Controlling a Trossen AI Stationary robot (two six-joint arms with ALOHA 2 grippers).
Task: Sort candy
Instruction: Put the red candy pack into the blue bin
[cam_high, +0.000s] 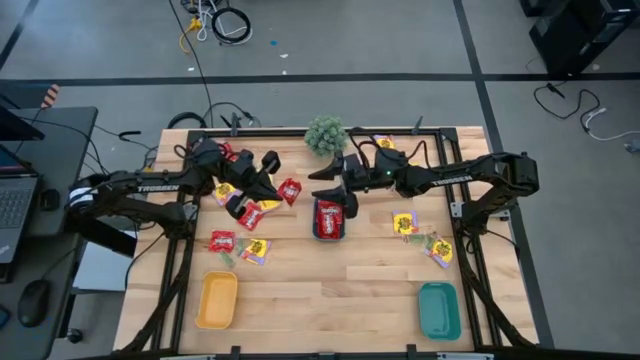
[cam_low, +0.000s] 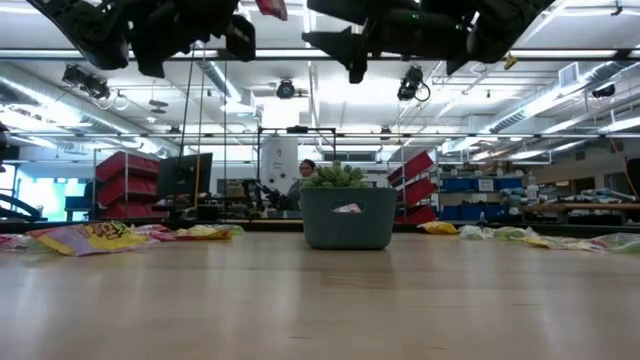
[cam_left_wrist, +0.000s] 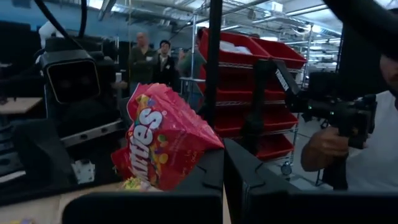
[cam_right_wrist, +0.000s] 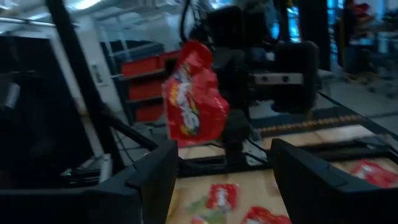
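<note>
Left end effector pinches red candy packet beside plant.

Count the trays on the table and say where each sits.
3. A yellow oblong plastic tray lies at the high view's bottom left, a teal oblong plastic tray at its bottom right, and a dark teal tray mid-table holds shiny red candy packets. None looks hidden.

A glossy, crinkled film wrapper is seen on the red candy packet. The table is made of pale, smooth wooden planks. The yellow tray and teal tray appear as matt plastic.
</note>
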